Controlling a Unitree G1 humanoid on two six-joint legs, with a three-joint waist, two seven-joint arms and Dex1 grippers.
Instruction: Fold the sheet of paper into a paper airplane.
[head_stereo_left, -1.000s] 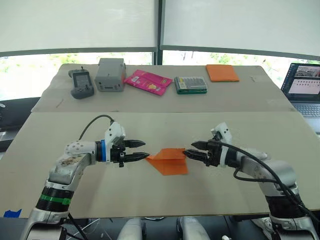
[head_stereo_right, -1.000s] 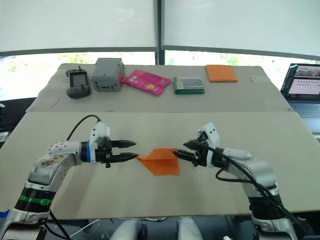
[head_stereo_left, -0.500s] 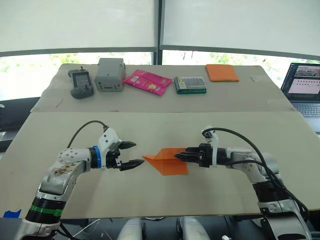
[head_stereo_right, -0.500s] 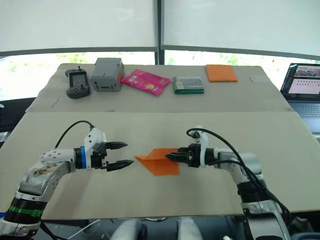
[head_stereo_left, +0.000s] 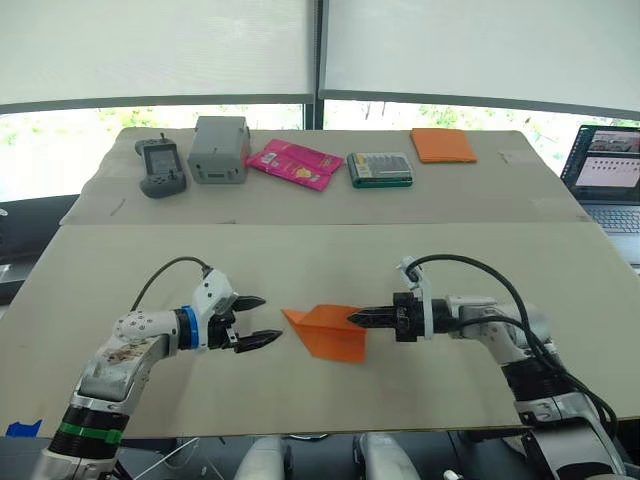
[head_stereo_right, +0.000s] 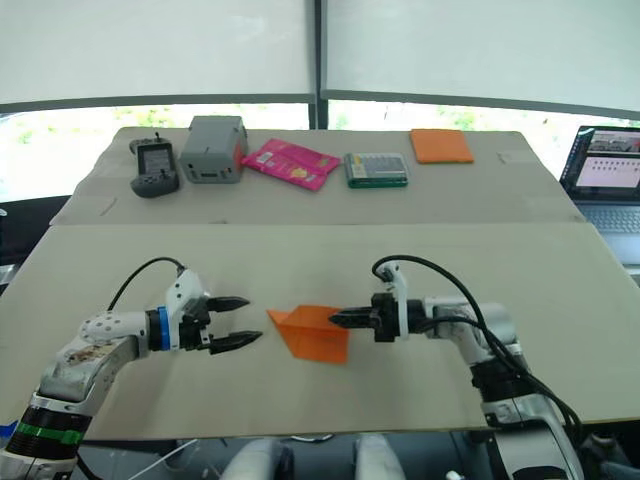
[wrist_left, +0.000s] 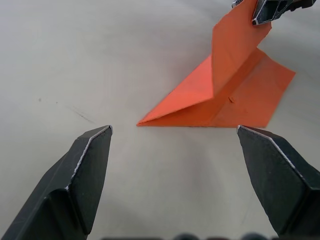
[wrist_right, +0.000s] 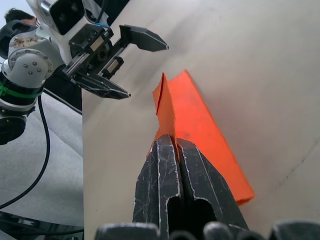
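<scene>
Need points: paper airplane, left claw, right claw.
paper airplane (head_stereo_left: 330, 335), left eye view, on its flat lower flap.
left claw (head_stereo_left: 264, 320), left eye view, midway between its open fingertips.
right claw (head_stereo_left: 351, 319), left eye view, at its closed tips.

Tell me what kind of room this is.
Probably an office or lab workspace: a long table by wide windows with blinds, an open laptop at the right edge, and a handheld controller at the back.
</scene>
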